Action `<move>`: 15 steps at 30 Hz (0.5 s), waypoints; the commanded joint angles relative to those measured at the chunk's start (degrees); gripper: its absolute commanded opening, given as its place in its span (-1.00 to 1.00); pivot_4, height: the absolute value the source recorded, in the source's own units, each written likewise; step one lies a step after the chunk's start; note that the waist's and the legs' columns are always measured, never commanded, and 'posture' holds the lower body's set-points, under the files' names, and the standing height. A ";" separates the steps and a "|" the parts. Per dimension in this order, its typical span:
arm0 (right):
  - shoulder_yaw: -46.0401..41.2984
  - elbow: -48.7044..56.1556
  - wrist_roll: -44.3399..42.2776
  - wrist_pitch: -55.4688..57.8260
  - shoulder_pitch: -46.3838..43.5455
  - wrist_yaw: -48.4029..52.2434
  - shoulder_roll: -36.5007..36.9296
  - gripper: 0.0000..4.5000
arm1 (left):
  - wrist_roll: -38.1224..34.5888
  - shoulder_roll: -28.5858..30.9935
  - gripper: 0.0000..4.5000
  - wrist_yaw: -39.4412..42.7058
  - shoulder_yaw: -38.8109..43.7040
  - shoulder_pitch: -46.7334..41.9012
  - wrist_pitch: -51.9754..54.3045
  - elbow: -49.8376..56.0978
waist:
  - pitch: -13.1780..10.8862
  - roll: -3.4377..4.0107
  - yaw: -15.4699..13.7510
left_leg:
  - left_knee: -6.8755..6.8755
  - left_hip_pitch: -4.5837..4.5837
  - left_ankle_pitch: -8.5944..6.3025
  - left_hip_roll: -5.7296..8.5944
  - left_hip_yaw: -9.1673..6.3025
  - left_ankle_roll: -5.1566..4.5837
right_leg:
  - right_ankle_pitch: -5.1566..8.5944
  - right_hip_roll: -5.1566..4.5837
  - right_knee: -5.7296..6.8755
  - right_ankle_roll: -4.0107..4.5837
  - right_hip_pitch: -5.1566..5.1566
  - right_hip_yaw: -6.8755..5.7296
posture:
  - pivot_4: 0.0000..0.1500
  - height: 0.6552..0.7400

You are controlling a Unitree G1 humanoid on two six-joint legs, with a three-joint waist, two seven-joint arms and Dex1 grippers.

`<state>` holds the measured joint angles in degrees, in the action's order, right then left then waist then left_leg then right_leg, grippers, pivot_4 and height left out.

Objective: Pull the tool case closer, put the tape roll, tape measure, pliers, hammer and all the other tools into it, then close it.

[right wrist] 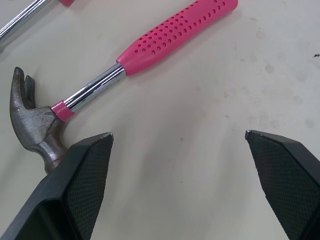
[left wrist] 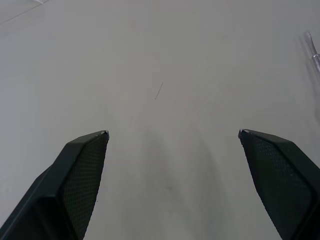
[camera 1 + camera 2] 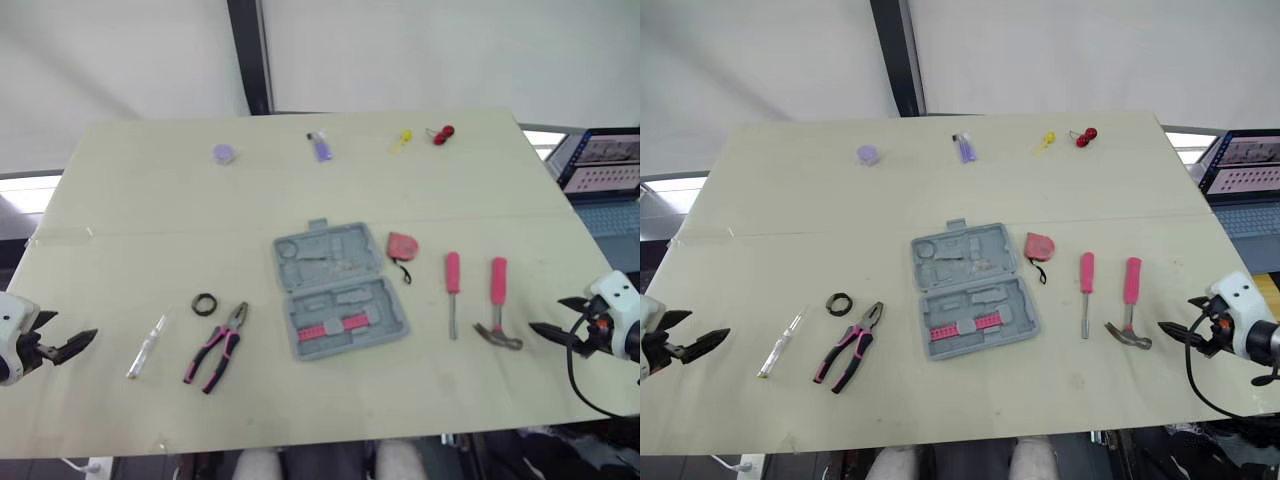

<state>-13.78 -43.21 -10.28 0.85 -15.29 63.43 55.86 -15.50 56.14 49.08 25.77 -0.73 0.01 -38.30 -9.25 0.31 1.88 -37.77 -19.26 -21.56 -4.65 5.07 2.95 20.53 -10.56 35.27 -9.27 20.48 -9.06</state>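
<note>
An open grey tool case lies in the middle of the table, with pink bits in its near half. Right of it sit a red tape measure, a pink-handled screwdriver and a pink-handled hammer. Left of the case lie a black tape roll, pink-and-black pliers and a clear-handled tester screwdriver. My left gripper is open at the table's left edge. Open too, my right gripper hangs just right of the hammer head.
At the table's far side sit a purple cap, a purple lighter, a yellow pin and a red object. A laptop stands off the table's right edge.
</note>
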 commanded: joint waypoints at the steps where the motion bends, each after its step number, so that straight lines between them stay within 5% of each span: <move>1: -0.18 -0.34 -0.12 -1.04 -0.30 -0.09 0.07 1.00 | -0.08 -0.15 0.98 0.48 0.46 -0.26 -0.81 -0.43 | 0.00 0.00 -0.01 | -0.01 0.00 0.00 0.00 0.01 0.00 | 0.00 0.00 0.02 0.00 0.01 0.00 | 1.00 1.00; 15: -2.50 6.09 -6.15 6.95 -4.30 1.74 -1.46 1.00 | 1.04 0.32 0.98 1.79 -2.64 -0.26 -0.18 4.19 | 0.00 0.00 0.28 | -0.06 0.04 -0.01 -0.03 0.10 -0.01 | 0.00 -0.02 0.18 0.00 0.09 0.00 | 1.00 1.00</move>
<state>-14.22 -41.25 -13.46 5.38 -18.34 64.26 54.32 -14.53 56.14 50.51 22.99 -0.90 0.09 -37.32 -9.25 0.31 2.16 -37.85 -19.22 -21.56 -4.68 5.16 2.94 20.53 -10.58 35.47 -9.27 20.58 -9.06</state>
